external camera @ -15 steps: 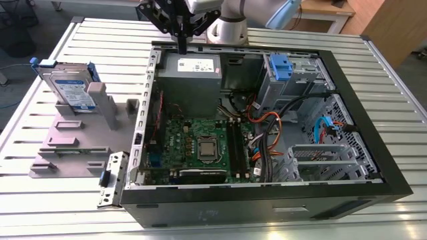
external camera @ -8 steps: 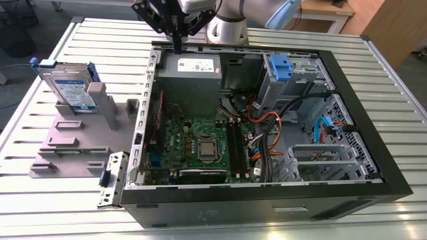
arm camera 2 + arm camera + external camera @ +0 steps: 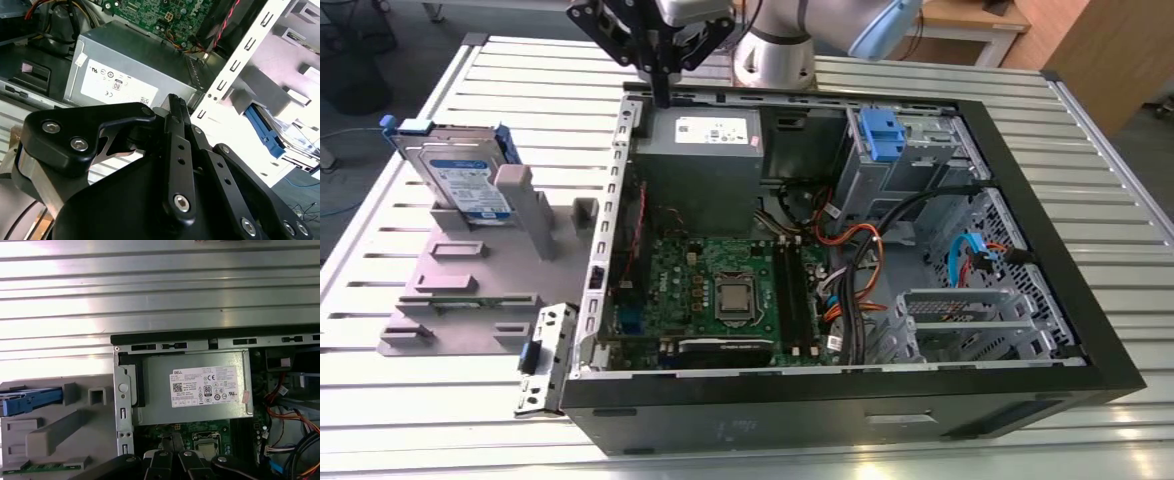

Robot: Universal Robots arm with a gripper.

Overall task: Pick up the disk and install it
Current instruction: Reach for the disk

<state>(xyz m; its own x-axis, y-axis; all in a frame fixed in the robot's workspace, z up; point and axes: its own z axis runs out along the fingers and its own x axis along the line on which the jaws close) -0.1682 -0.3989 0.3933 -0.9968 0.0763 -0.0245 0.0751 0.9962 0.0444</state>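
Note:
The disk (image 3: 460, 178) is a silver drive with a blue-and-white label in a blue carrier. It stands upright in a grey fixture (image 3: 467, 295) on the exterior view's left, outside the computer case (image 3: 854, 400). Its blue carrier edge shows in both wrist views (image 3: 264, 131) (image 3: 30, 400). My gripper (image 3: 662, 98) hangs above the case's back edge, over the grey power supply box (image 3: 698, 160), well apart from the disk. The fingers (image 3: 175, 107) are pressed together with nothing between them, and they also show in the first wrist view (image 3: 170, 442).
The open case holds a green motherboard (image 3: 720, 290), cables, and a drive bay with a blue clip (image 3: 881, 135) right of the exterior view's centre. The power supply (image 3: 195, 387) carries a white sticker. Everything rests on a slatted metal table (image 3: 1067, 130).

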